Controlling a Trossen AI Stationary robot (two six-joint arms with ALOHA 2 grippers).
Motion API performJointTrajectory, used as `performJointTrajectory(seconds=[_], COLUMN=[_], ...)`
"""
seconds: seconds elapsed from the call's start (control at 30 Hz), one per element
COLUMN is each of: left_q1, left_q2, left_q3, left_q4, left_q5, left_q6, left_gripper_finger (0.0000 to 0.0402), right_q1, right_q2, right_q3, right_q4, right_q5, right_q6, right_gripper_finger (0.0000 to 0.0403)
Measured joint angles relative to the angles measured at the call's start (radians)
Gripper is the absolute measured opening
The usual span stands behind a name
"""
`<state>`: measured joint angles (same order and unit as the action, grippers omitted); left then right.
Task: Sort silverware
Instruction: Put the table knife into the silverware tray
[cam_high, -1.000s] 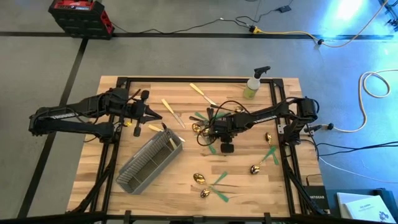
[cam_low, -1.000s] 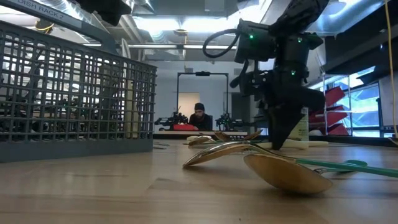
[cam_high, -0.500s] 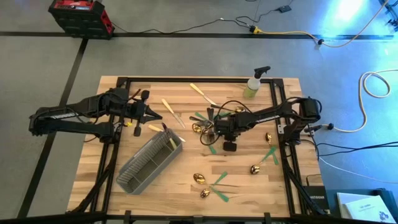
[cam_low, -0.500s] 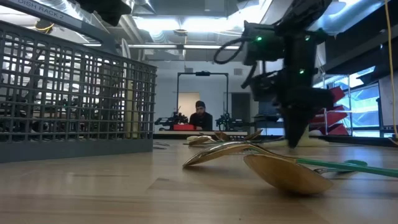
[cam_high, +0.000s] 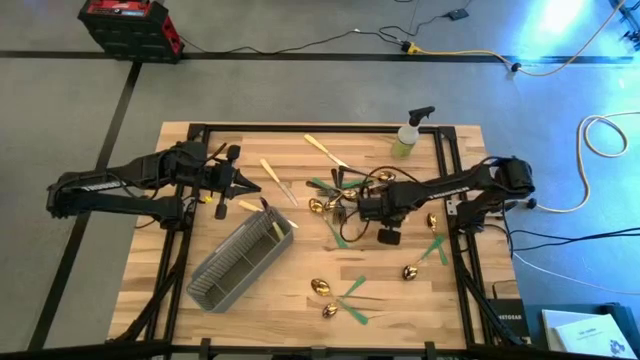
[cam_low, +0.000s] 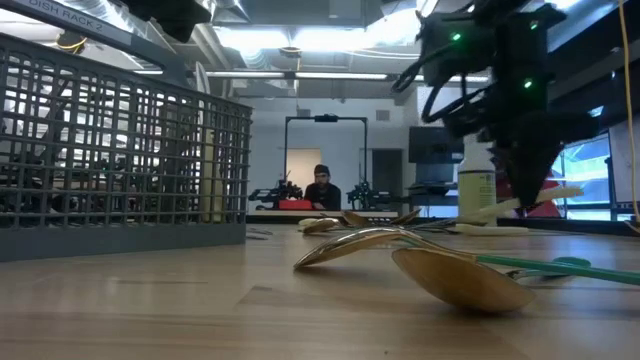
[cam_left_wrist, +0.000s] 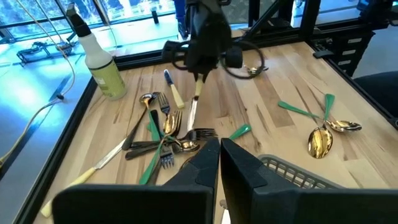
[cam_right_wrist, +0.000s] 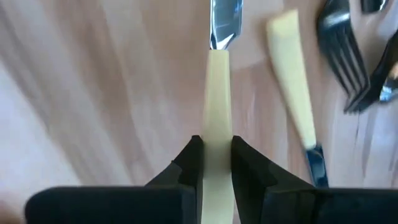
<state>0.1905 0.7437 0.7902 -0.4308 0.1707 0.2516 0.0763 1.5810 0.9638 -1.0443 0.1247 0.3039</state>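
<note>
The right gripper (cam_right_wrist: 215, 163) is clamped on the cream handle of a silver-bladed knife (cam_right_wrist: 217, 93), its blade tip cut off at the frame edge, held above the wooden table (cam_right_wrist: 93, 93).

Two dark six-joint arms, matte black, with black cables looped along the right arm (cam_high: 455, 185); green indicator lights are shown; flat black wedge-shaped fingers (cam_right_wrist: 186, 163) are fitted

The right tool (cam_high: 357, 206) has shifted rightward, lifting a cream-handled knife (cam_right_wrist: 217, 106) clear of the counter (cam_high: 300, 300).
</note>
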Motion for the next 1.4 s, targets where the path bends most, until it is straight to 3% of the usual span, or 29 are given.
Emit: performJointTrajectory(seconds=[0.33,0.57,0.87,1.07,1.4], left_q1=[0.000,0.000,0.000,0.000,0.000], left_q2=[0.000,0.000,0.000,0.000,0.000], left_q3=[0.000,0.000,0.000,0.000,0.000], left_q4=[0.001,0.001,0.001,-0.002,0.000], left_q5=[0.000,0.000,0.000,0.000,0.001], left_q6=[-0.001,-0.007,-0.015,-0.027,-0.036], left_gripper_finger=[0.0000,0.0000,0.0000,0.0000,0.0000], right_q1=[0.151,0.229,0.312,0.309,0.309], right_q2=[-0.158,-0.309,-0.342,-0.256,-0.035], right_q3=[0.002,0.002,0.003,0.003,0.003], right_q4=[-0.033,0.034,0.603,0.959,1.463], right_q5=[-0.091,-0.012,0.173,0.187,0.376], right_q6=[0.108,0.194,0.042,-0.055,-0.081], right_gripper_finger=[0.0037,0.0037,0.0037,0.0037,0.0037])
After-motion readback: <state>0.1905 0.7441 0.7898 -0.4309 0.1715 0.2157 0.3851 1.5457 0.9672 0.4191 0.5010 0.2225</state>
